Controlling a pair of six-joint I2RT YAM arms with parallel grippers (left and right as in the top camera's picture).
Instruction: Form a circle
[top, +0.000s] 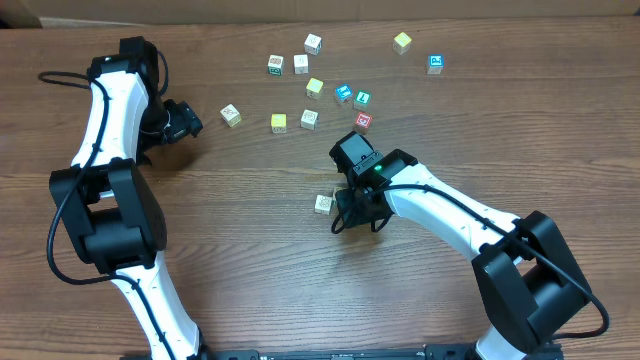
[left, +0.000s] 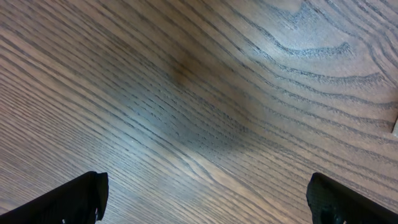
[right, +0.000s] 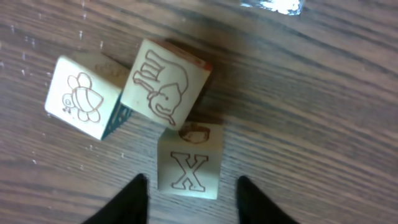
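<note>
The circle shows in the right wrist view as a tight clump of three cream picture cubes. A bee cube is on the left, an elephant cube leans against it, and an X cube touches the elephant cube's near side. My right gripper is open, with a finger on each side of the X cube and a gap to both. In the overhead view the right gripper covers most of the clump, and one cream cube shows at its left. My left gripper is wide open over bare wood, far left.
Several loose cubes lie scattered at the back of the wooden table: cream ones, yellow ones, blue-faced ones and a red-faced one. One cream cube lies near the left gripper.
</note>
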